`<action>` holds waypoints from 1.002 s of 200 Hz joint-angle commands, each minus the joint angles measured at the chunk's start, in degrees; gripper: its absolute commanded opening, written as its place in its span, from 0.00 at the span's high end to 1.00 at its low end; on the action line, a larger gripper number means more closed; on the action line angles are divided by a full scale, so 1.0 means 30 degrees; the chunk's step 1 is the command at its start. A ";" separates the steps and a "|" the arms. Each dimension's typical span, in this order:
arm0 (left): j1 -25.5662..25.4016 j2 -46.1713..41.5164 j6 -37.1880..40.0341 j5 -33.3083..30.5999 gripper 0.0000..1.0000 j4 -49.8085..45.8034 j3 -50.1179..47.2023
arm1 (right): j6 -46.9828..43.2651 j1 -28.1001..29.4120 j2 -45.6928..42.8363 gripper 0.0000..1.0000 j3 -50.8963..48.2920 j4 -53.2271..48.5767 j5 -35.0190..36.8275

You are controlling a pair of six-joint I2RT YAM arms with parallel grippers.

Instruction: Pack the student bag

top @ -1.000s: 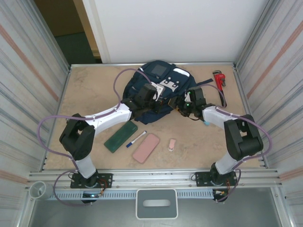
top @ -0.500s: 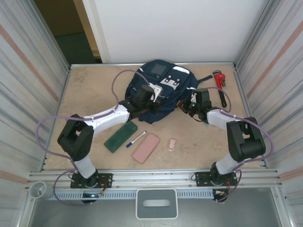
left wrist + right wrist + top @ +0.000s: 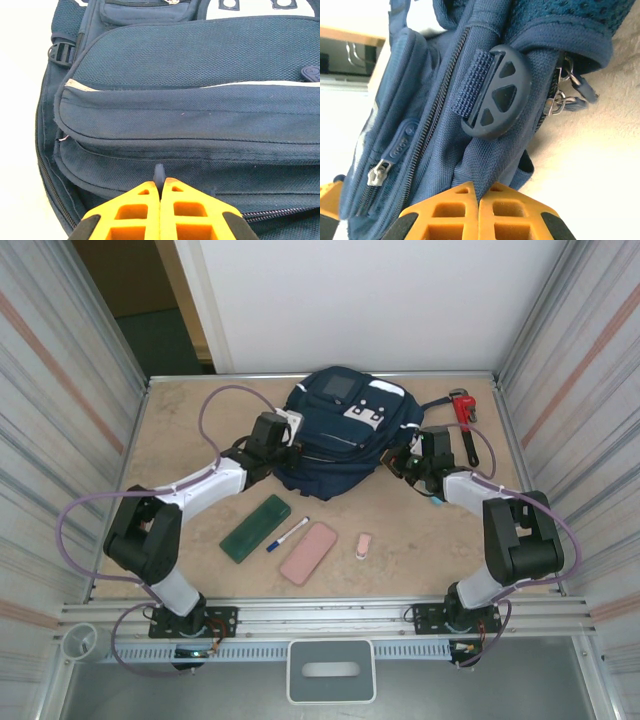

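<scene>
Nearest to me, well in front of the student bag (image 3: 345, 425), a pink case (image 3: 308, 552) and a small pink eraser (image 3: 363, 545) are lying flat on the counter (image 3: 180, 430). A little closer to the bag, off its near left corner, a white pen with a blue cap (image 3: 288, 533) and a green case (image 3: 255, 528) are lying side by side. The left gripper (image 3: 161, 186) is pressing in at the bag's near left edge. Its jaws are squeezing together with a small dark tab (image 3: 159, 172) poking up from between them, right at the seam under the front pocket. The right gripper (image 3: 478, 192) is sitting against the bag's right side, below a round plastic strap buckle (image 3: 497, 92). Its jaws are closing fully, tips on the fabric, and I cannot tell whether any cloth is caught between them. The bag itself is lying pockets-up at the far middle of the counter. A red pipe wrench (image 3: 463, 408) is lying just beyond the bag's far right corner.
</scene>
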 commanded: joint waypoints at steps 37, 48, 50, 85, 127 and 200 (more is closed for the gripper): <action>0.1224 -0.1367 -0.0046 0.0515 1.00 0.0805 0.0303 | -0.3709 -0.0966 0.1865 1.00 0.4198 -0.3966 -0.1482; 0.0968 -0.1340 -0.0642 0.1378 1.00 0.1064 0.0520 | -0.3721 -0.0966 0.2400 1.00 0.4996 -0.4077 -0.1652; 0.0883 -0.1325 -0.0721 0.1507 1.00 0.1091 0.0577 | -0.3726 -0.0966 0.2493 1.00 0.5101 -0.4132 -0.1668; -0.1467 -0.1120 -0.1063 0.1908 1.00 0.0818 0.1825 | -0.5315 -0.1464 0.3519 0.95 0.7508 -0.6826 -0.1047; -0.3799 -0.0403 -0.1559 0.1452 1.00 0.0658 0.2862 | -0.5827 -0.2550 0.0892 0.54 0.5653 -0.7783 -0.0700; -0.5308 0.0771 -0.1511 0.1084 1.00 0.0542 0.3799 | -0.2687 -0.0146 -0.5076 0.20 -0.1201 -0.5922 0.0963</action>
